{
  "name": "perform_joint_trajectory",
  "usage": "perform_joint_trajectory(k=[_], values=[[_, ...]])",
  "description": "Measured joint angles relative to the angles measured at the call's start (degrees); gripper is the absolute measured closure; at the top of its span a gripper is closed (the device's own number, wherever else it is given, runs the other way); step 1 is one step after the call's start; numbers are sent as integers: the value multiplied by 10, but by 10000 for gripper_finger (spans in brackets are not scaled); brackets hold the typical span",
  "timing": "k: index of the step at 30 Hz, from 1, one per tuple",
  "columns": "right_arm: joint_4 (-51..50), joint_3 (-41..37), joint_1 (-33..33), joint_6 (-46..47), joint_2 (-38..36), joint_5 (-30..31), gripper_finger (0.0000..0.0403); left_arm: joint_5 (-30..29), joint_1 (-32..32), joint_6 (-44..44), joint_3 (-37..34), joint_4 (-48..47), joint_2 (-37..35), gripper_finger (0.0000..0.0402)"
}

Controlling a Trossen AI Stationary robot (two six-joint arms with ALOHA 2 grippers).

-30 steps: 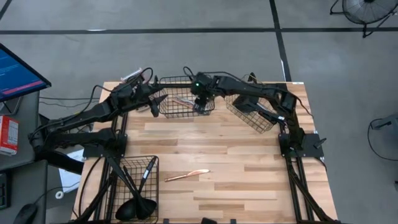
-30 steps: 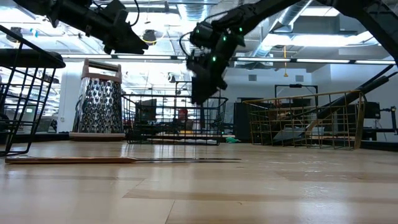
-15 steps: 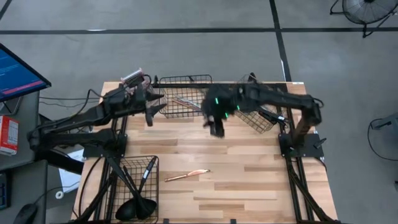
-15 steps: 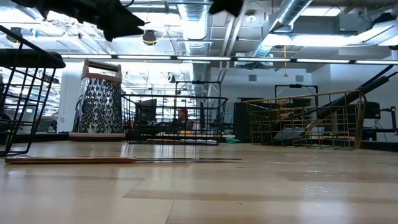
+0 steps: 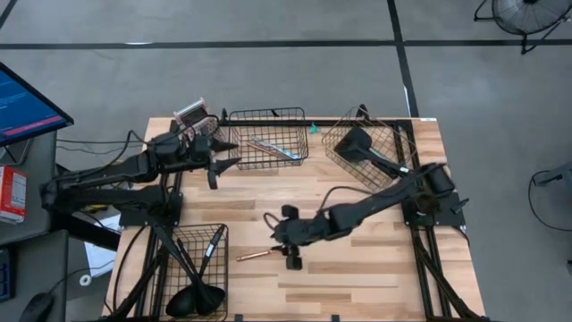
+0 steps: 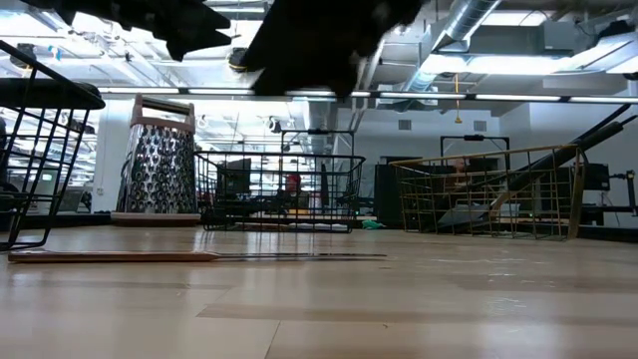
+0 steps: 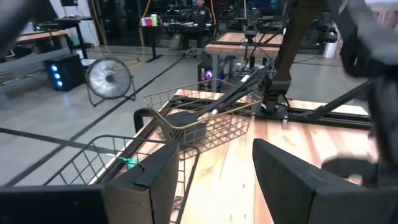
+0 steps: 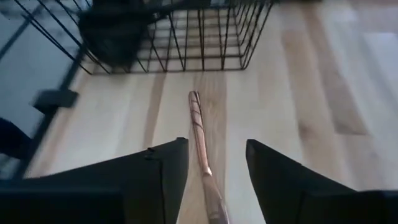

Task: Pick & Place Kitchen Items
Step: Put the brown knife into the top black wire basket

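A slim copper-coloured utensil (image 5: 264,254) lay flat on the wooden surface (image 5: 357,277), near its front edge. Several black long-handled ladles and spoons (image 5: 195,288) stood bunched in one basket. A black spatula (image 5: 362,148) rested tilted in another, and a silver-teal piece (image 5: 273,148) lay in a third.

Ceiling lights (image 6: 239,60) are glaring overhead; the black basket (image 8: 155,37) beyond the fingers is blurring.

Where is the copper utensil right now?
In the high view, the copper utensil lies flat on the table's near-centre, right of the black basket, under the open right gripper.
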Motion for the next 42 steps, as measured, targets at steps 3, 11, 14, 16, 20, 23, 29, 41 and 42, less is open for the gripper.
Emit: perform_joint_trajectory(k=[3, 11, 14, 16, 20, 23, 29, 41, 42], values=[[63, 0, -1, -16, 56, -27, 239, 0, -5, 0, 0, -1, 0, 215], [163, 9, -7, -20, 157, -61, 237, 0, -13, -3, 0, -20, 0, 215], [155, 20, -17, -14, 176, -60, 241, 0, -13, -13, 0, -29, 0, 215], [138, 28, -22, -4, 189, -61, 243, 0, -13, -13, 0, -29, 0, 215], [113, 32, -25, 4, 195, -59, 248, 0, -13, -13, 0, -31, 0, 215], [66, 36, -25, 40, 193, -19, 255, 0, -13, -13, 0, -31, 0, 215], [31, 35, -52, 66, 191, -22, 282, 0, -13, -13, 0, -31, 0, 215], [35, 58, -128, 117, 195, -15, 292, 0, -13, -13, 0, -35, 0, 215], [34, 58, -132, 129, 195, -14, 292, 0, -13, -13, 0, -35, 0, 215]])
